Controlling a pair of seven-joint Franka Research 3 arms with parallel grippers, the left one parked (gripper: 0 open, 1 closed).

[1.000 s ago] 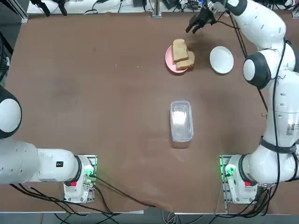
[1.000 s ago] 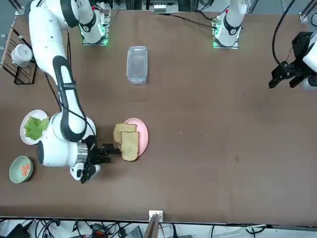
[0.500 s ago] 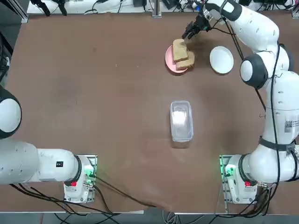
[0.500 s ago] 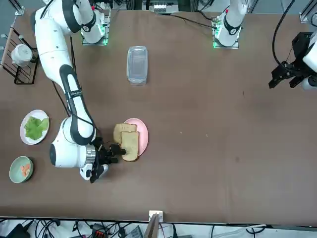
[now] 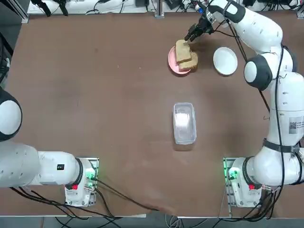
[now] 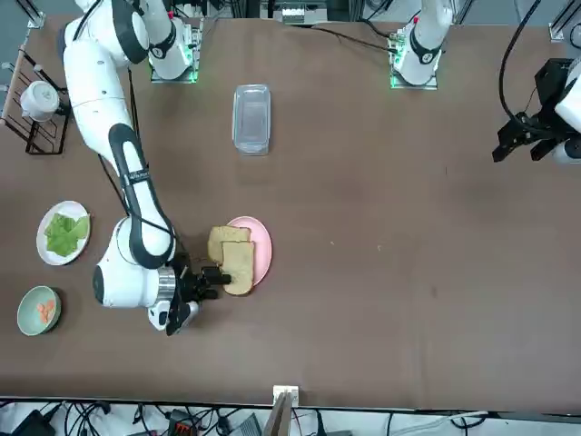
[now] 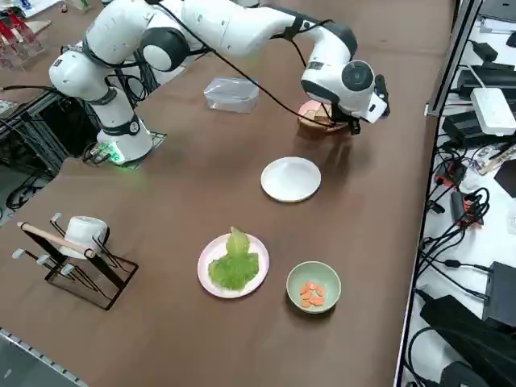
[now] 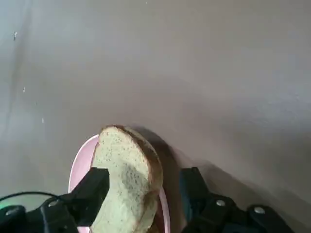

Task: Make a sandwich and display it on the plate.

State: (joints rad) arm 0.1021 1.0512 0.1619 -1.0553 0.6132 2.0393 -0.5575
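Observation:
Two tan toast slices (image 5: 184, 53) lie overlapping on a pink plate (image 5: 173, 61); no assembled sandwich shows. The empty white plate (image 5: 225, 61) sits just right of them, also visible as the white plate (image 7: 291, 179) in the right side view. My right gripper (image 5: 192, 34) is low at the far end of the bread. In the wrist view my right gripper (image 8: 142, 189) is open, one finger on each side of the upper slice (image 8: 127, 174). A lettuce leaf (image 6: 64, 234) lies on its own white dish, and a pale-green cup (image 6: 39, 309) holds orange bits.
A clear lidded container (image 5: 184, 122) stands mid-table. A wire rack with a white mug (image 7: 76, 242) sits near the table's right corner. The lettuce dish (image 7: 234, 266) and the green cup (image 7: 314, 285) lie beyond the white plate toward the right edge.
My right gripper lowered over the bread. Its fingers now straddle the upper slice.

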